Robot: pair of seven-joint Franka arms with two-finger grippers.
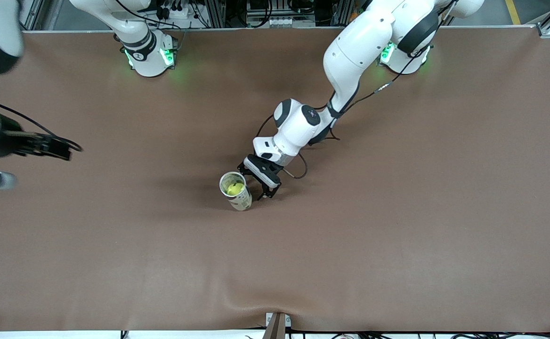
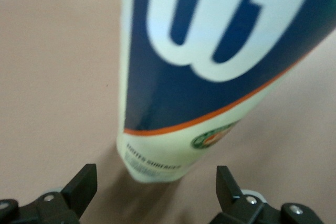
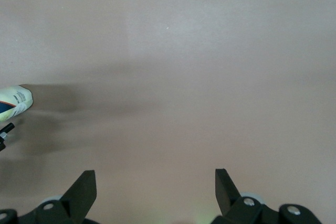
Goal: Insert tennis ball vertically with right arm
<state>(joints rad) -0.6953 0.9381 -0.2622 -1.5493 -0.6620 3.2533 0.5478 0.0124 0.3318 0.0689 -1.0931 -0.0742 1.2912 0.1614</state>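
Observation:
A tall tennis ball can (image 1: 241, 201) with a blue and white label stands upright in the middle of the brown table (image 1: 397, 212), open at the top. A yellow-green tennis ball (image 1: 234, 188) sits inside it. My left gripper (image 1: 258, 181) is low beside the can, toward the left arm's end, open and not touching it. In the left wrist view the can (image 2: 210, 51) stands just past the open gripper (image 2: 156, 176). My right gripper (image 1: 60, 149) is high over the right arm's end of the table, open and empty (image 3: 155, 177). The can's base (image 3: 14, 102) shows at the edge of that view.
Both arm bases stand along the table edge farthest from the front camera. A small bracket (image 1: 277, 325) sits at the table's near edge. Bare brown table lies all round the can.

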